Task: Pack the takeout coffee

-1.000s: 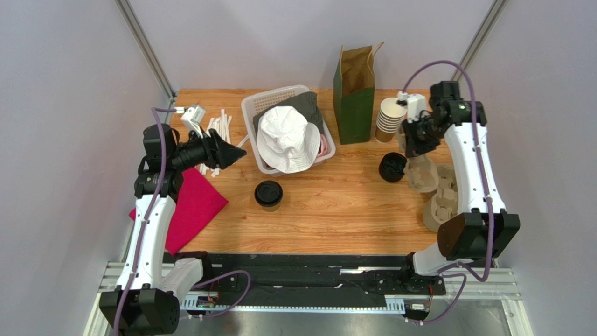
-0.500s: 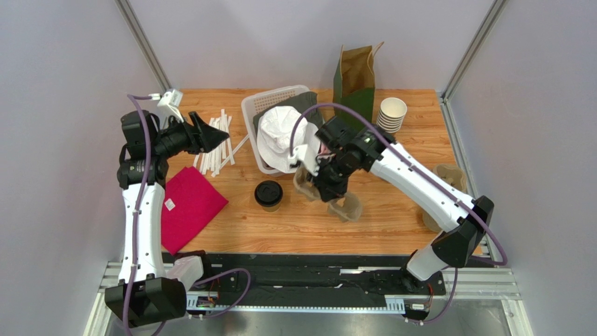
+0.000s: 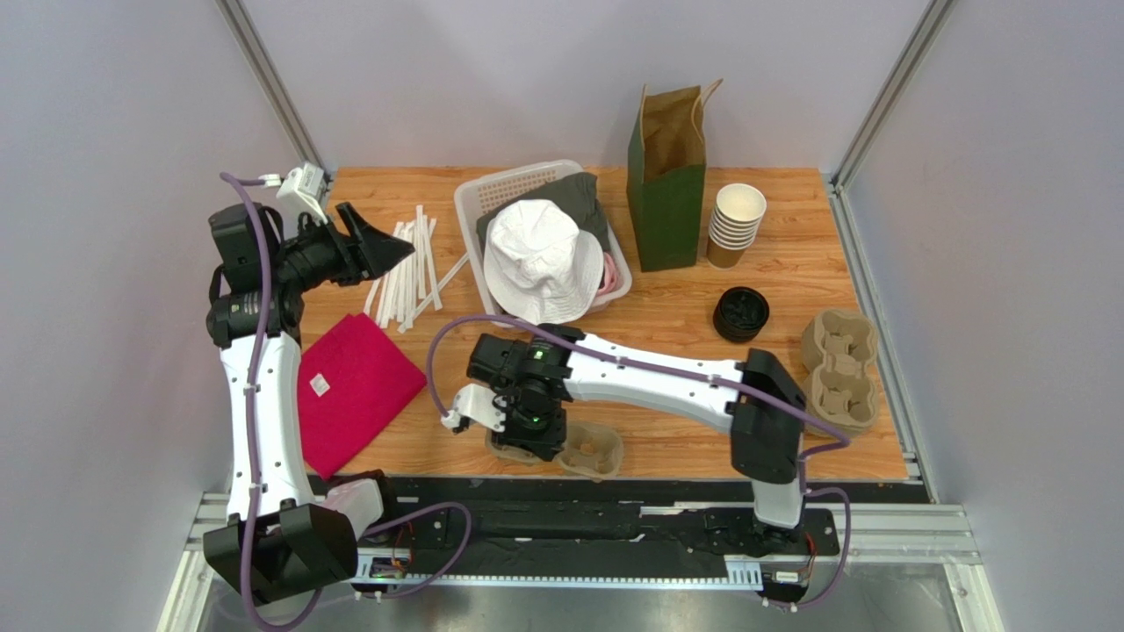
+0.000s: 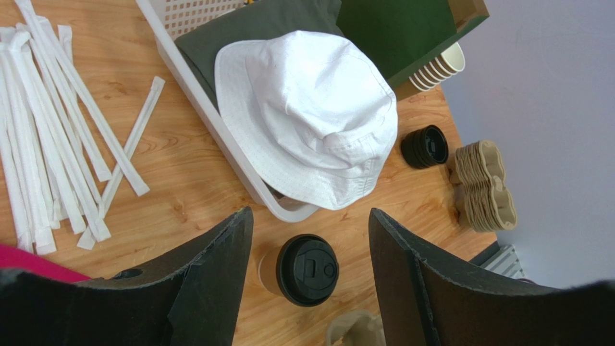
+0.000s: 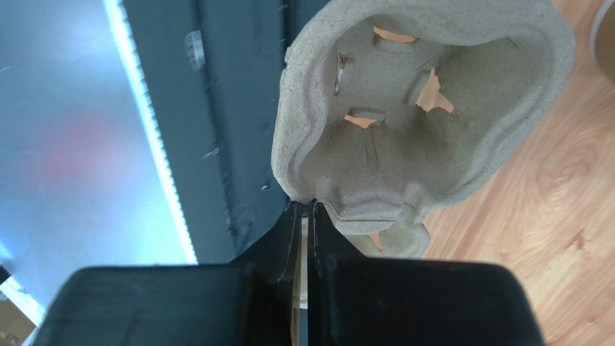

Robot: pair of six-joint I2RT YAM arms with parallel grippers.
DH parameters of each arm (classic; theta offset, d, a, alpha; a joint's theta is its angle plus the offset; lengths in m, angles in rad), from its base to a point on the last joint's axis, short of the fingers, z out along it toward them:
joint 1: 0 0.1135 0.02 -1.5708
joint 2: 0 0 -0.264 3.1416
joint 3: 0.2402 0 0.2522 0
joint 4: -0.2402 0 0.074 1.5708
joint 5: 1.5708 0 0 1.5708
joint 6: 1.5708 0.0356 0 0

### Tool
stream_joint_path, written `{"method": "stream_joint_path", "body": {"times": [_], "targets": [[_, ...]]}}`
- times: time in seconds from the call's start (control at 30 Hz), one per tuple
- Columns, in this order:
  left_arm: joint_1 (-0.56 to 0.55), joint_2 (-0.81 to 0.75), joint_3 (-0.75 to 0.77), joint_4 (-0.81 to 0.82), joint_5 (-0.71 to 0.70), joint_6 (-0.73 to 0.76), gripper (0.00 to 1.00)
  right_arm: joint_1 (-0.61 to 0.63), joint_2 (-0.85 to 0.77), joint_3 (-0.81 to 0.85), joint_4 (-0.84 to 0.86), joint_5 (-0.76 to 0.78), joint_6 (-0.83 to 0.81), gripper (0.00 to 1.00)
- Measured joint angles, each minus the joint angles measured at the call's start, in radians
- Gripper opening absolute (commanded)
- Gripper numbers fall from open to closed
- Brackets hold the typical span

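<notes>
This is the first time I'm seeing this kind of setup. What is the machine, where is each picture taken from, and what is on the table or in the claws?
These are two robot arms, left and right, bolted at the near edge of a wooden table. Each ends in a two-finger claw. One picture looks down from above and behind the arms. The other two come from a camera on each wrist.

On the table lie wrapped straws, a red cloth, a basket holding a white hat, a green paper bag, a stack of paper cups, black lids, a pile of cardboard cup carriers and a coffee cup with a black lid.

The right claw is shut on the edge of one cup carrier at the table's near edge. The left claw is open and empty, looking down on the coffee cup.
</notes>
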Motion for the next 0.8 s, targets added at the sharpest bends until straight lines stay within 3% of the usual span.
{"method": "stream_joint_path", "body": {"times": [0.4, 0.43, 0.47, 0.57, 0.63, 0.8], "targets": [[0.012, 0.015, 0.014, 0.003, 0.008, -0.004, 0.69, 0.037, 0.232, 0.213, 0.064, 0.088, 0.035, 0.01], [0.014, 0.015, 0.014, 0.002, 0.008, -0.004, 0.69, 0.039, 0.24, 0.218, 0.067, 0.088, 0.035, 0.06], [0.015, 0.015, 0.014, 0.003, 0.008, -0.004, 0.69, 0.04, 0.249, 0.224, 0.066, 0.089, 0.035, 0.19], [0.017, 0.015, 0.014, 0.003, 0.01, -0.004, 0.69, 0.041, 0.272, 0.226, 0.066, 0.09, 0.037, 0.37], [0.018, 0.015, 0.014, 0.002, 0.011, -0.004, 0.69, 0.041, 0.277, 0.226, 0.068, 0.095, 0.039, 0.43], [0.018, 0.015, 0.014, 0.002, 0.013, -0.004, 0.69, 0.041, 0.277, 0.249, 0.064, 0.103, 0.034, 0.47]]}}
